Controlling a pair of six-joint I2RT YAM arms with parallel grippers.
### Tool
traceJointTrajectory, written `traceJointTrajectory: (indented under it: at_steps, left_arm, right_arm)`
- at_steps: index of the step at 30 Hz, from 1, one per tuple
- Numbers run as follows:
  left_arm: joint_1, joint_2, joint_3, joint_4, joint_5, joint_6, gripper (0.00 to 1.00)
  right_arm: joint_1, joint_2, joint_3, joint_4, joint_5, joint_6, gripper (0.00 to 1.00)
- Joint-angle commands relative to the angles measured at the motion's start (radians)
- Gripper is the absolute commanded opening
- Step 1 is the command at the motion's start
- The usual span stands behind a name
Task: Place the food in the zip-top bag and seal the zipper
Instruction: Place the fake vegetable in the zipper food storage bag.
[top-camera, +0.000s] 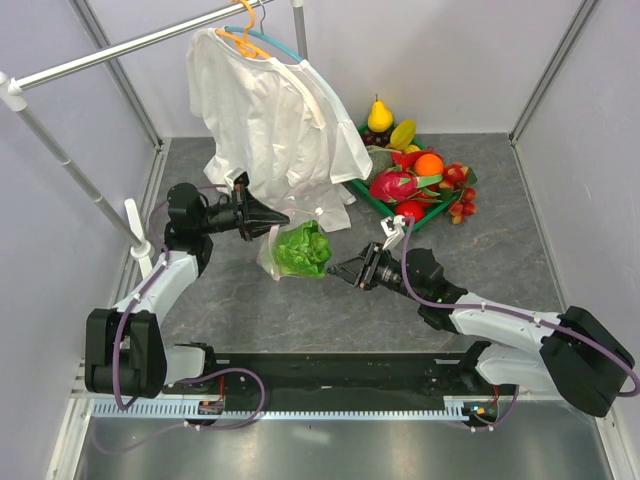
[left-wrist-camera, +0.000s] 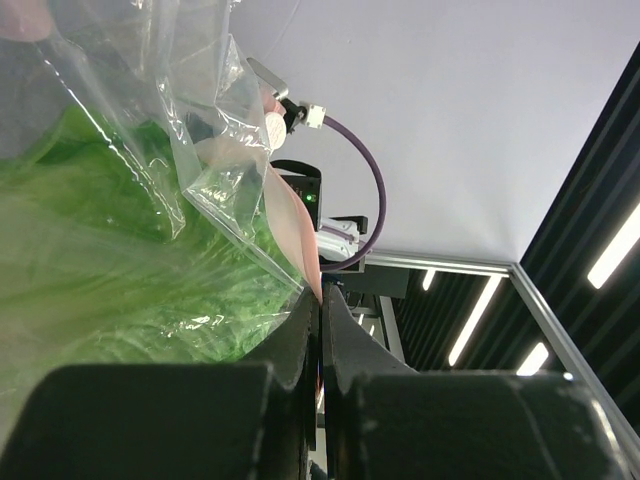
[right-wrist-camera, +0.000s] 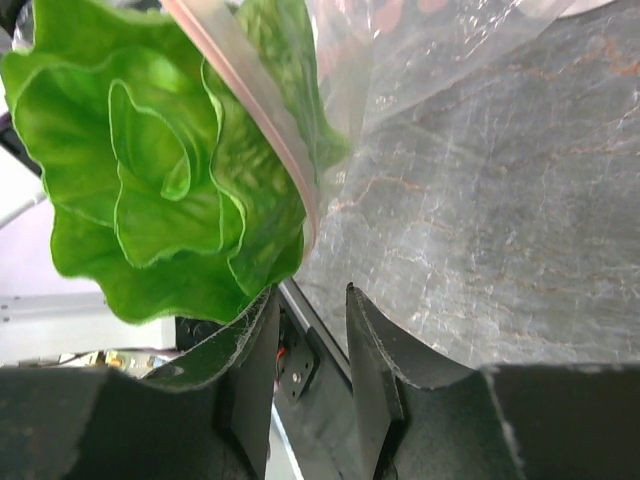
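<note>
Right claw: jaws part-way open with a narrow gap, nothing held. Through the gap only dark frame and the grey marbled table top show.

Just ahead of its tips: ruffled leafy green lettuce. The lower leaf edge lies right beside one finger; contact cannot be told.

The lettuce sits at the mouth of the large clear crinkly zip-top bag. The thin pale-pink zipper strip crosses in front of the leaves. The side toward the right claw looks bare, the rest lies behind plastic.

Left claw, beyond the lettuce from the right claw: jaws pressed fully together, pinching the zipper strip at the bag's edge. The bag hangs below and ahead of its tips. Whether the bag's bottom rests on the table cannot be told.

Farther, beyond and to the right of the right claw: green plastic tray heaped with more food.
- pink dragon fruit
- round orange
- yellow pear
- red strawberry bunch at the tray's far-right edge

Farthest, beyond the left claw: white short-sleeved shirt on an orange hanger from a metal rail, hem hanging just past the left claw's tips
</note>
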Motion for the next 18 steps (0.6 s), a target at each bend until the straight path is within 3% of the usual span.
traceJointTrajectory:
  at_steps: [1,18]
  left_arm:
    - [0.005,-0.009,0.051,0.036,0.039,-0.031,0.02]
    - [0.002,-0.027,0.128,0.010,0.050,-0.039,0.02]
  right_arm:
    - [-0.001,0.010,0.053,0.042,0.050,0.018,0.40]
    - [0.027,0.084,0.148,0.053,0.059,0.031,0.41]
